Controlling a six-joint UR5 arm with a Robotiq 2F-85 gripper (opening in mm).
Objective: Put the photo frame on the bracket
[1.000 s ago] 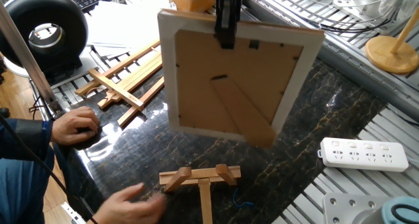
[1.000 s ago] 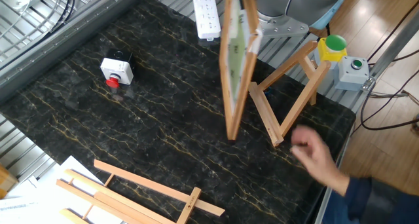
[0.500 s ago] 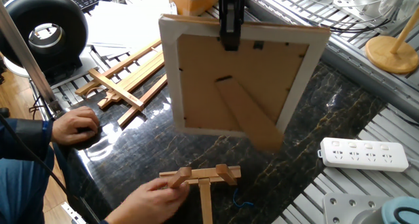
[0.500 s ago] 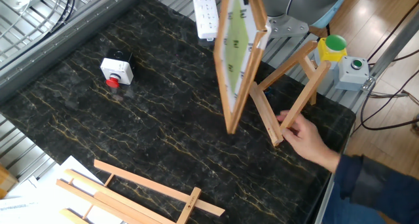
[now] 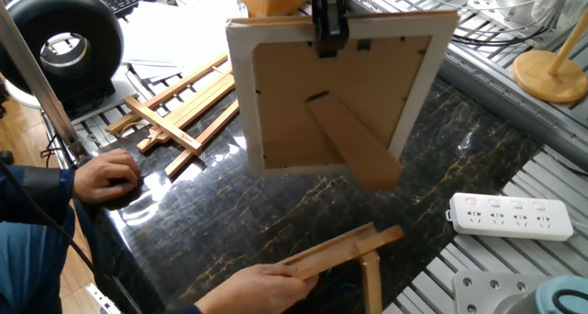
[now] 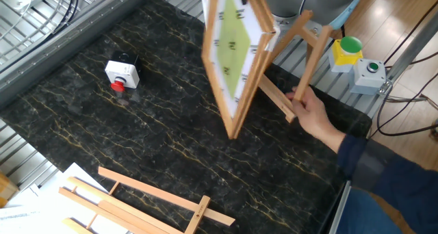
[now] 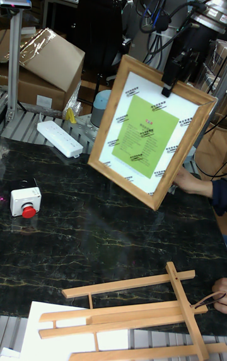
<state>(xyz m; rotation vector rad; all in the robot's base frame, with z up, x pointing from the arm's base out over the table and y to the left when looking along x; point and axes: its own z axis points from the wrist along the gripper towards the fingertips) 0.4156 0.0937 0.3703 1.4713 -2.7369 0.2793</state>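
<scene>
The photo frame (image 5: 331,98) hangs tilted above the dark table, its brown back and fold-out prop facing one fixed view. Its front with a green sheet (image 7: 146,128) faces the tall fixed view. My gripper (image 5: 329,44) is shut on the frame's top edge, also seen as a black clamp (image 7: 170,84). A person's hand (image 5: 262,282) holds the bracket (image 5: 344,248) tipped up off the table, below and behind the frame. In the other fixed view the bracket (image 6: 277,100) sits just right of the frame (image 6: 236,53), gripped by the same hand (image 6: 311,114).
A larger slatted easel (image 5: 175,112) lies flat at the table's edge (image 7: 126,314). A white power strip (image 5: 510,215) lies on the metal rails beside the table, and a red-button box (image 6: 121,73) rests on the table. The person's other hand (image 5: 106,178) rests on the table's corner. A yellow-and-green button (image 6: 348,49) stands beyond the table's edge.
The frame has risen a little and swung to a new tilt. The person's hand reached the bracket, gripped it and tipped it up off the table.
</scene>
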